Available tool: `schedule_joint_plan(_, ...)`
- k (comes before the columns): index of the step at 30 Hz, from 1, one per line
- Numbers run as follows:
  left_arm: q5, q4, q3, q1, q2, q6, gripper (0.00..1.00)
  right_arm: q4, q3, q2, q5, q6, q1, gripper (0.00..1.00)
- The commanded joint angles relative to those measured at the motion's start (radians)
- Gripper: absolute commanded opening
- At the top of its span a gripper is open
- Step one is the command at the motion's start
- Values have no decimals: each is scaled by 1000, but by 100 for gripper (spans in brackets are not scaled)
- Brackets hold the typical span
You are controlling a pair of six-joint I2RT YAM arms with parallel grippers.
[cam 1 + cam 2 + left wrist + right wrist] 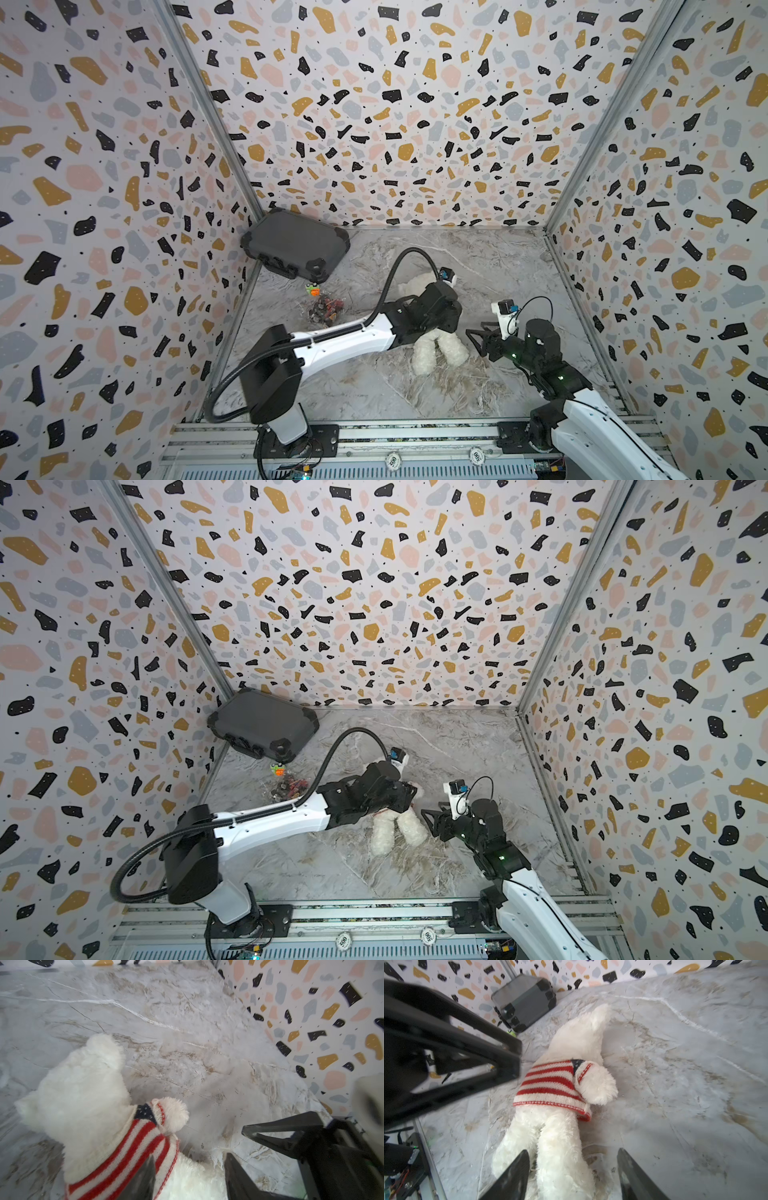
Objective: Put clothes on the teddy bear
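Teddy bear (560,1138) lying flat, striped sweater (550,1082) on torso | left gripper (190,1157) over bear's torso, jaws apart, empty | right gripper (573,1150) at bear's legs, jaws wide, empty

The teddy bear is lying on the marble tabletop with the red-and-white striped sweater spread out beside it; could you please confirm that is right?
Not quite: the right wrist view shows the red-and-white striped sweater already on the teddy bear, around its torso with an arm through a sleeve. The bear does lie on the marble tabletop.
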Motion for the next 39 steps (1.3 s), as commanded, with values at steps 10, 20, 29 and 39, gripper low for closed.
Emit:
schedule_joint_plan(10, 21, 212, -317, 120, -163, -106, 51, 219, 186, 363, 42, -121, 150, 57)
schedule_joint_plan(20, 34, 261, -368, 147, -153, -119, 50, 303, 220, 516, 55, -121, 183, 39)
schedule_joint_plan(29, 44, 275, -389, 158, -158, -120, 50, 302, 164, 505, 70, -99, 202, 19)
schedule_joint_plan(39, 69, 306, -403, 160, -140, -124, 50, 322, 78, 484, 48, -34, 204, 15)
